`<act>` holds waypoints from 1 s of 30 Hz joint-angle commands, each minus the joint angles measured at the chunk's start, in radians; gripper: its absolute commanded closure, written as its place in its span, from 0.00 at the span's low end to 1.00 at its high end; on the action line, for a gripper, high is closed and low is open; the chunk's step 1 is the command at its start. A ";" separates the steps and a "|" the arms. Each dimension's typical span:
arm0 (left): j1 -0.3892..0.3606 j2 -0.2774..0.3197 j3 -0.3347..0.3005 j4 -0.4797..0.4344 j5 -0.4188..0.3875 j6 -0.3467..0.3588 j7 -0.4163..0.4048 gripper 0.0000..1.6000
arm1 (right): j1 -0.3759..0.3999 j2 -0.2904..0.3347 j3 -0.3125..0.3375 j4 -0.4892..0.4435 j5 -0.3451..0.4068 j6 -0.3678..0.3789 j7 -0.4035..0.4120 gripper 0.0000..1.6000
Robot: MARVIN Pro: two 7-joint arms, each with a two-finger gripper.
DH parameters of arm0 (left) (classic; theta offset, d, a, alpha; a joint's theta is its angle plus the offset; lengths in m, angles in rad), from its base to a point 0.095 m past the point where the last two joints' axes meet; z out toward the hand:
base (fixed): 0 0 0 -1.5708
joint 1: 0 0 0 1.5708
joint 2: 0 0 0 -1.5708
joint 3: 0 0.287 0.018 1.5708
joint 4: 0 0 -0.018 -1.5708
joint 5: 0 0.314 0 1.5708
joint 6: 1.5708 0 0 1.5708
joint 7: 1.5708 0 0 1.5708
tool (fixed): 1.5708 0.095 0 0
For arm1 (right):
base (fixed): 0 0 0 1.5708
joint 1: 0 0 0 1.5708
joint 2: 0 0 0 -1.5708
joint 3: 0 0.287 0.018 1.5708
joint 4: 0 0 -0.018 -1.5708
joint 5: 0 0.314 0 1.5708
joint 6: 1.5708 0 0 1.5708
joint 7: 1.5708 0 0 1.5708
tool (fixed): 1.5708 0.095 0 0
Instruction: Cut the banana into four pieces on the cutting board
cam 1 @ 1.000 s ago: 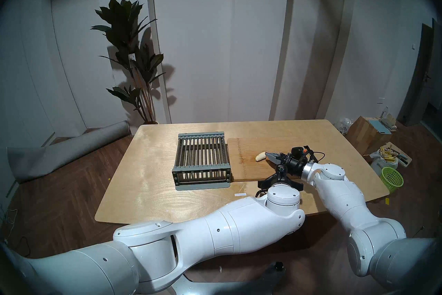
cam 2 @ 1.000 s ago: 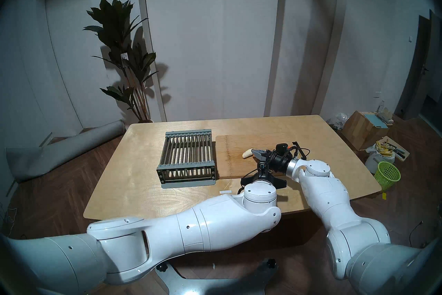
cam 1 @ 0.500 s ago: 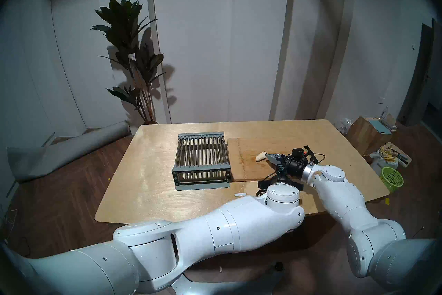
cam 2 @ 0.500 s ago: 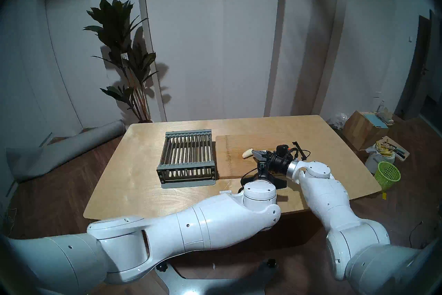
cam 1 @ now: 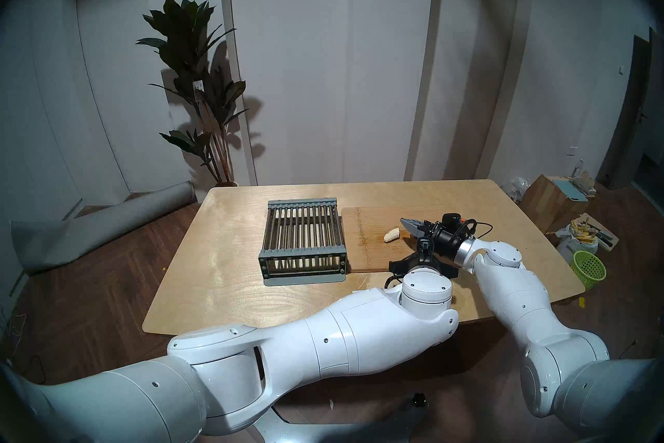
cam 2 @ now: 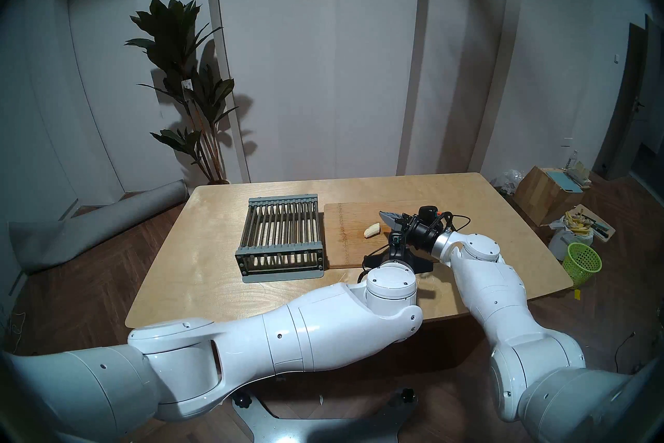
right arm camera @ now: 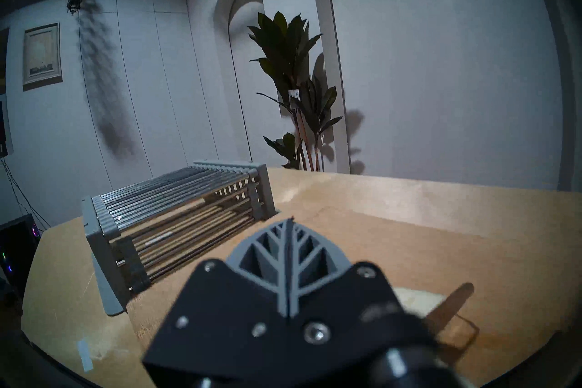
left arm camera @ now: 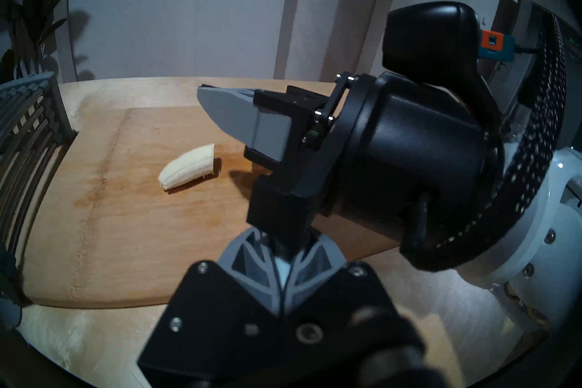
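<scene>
So only one cut-off banana chunk shows on the cutting board just right of the counter's middle. Right gripper is clenched, empty and raised; left gripper pinches something thin I can't identify. Other pieces hidden, so more cuts probably remain.

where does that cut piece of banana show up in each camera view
Head stereo left: banana piece right of centre, on the cutting board.
Head stereo right: right of centre, same board.
Left wrist: left of centre.
Right wrist: not clearly in view.
Shared landmark: the grey slatted rack, to the left of the board.
</scene>
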 commanded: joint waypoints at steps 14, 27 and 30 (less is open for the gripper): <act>0.003 0.035 0.035 -0.200 0.021 0.016 0.063 1.00 | -0.156 0.026 0.104 -0.291 0.072 0.076 -0.004 1.00; 0.013 -0.003 0.068 -0.139 0.018 0.004 0.053 1.00 | -0.237 0.028 0.132 -0.396 0.063 0.131 -0.067 1.00; 0.006 -0.018 0.070 -0.103 0.018 -0.002 0.041 1.00 | -0.241 0.031 0.134 -0.396 0.064 0.135 -0.069 1.00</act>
